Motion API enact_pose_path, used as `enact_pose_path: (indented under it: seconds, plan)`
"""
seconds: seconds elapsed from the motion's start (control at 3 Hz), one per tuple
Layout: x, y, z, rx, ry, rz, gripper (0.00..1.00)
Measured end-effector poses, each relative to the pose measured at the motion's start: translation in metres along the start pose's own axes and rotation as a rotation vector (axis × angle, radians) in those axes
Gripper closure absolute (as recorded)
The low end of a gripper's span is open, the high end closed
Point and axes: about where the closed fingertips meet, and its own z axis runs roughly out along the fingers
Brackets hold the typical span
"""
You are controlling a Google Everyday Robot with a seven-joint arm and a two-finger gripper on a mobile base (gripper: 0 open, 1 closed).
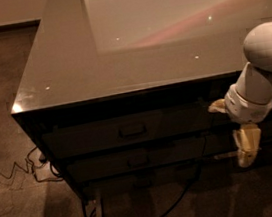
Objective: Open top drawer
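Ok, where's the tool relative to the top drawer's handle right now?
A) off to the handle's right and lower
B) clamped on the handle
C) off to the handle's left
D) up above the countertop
A: the tool hangs pointing down, well to the right of and below the handle at the centre of the top drawer, and does not touch it.

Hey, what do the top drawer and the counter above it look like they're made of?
Top drawer: dark, matte front, likely painted metal or laminate; it shows no shine, and it is too dim to be sure. Counter: smooth, glossy grey surface, perhaps polished laminate or stone; it mirrors small light spots. The gripper hangs below the counter's edge, far right.
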Motion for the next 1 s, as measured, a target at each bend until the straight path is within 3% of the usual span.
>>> enact_pose_path:
  seconds: [0.33,0.67,1.0]
  plan:
    - [-0.008,-0.003,-0.002,-0.024,-0.219,-0.057,0.0]
    - [-0.026,-0.007,-0.01,-0.015,-0.304,-0.083,0.0]
    - [-0.026,-0.007,-0.009,-0.016,-0.304,-0.081,0.0]
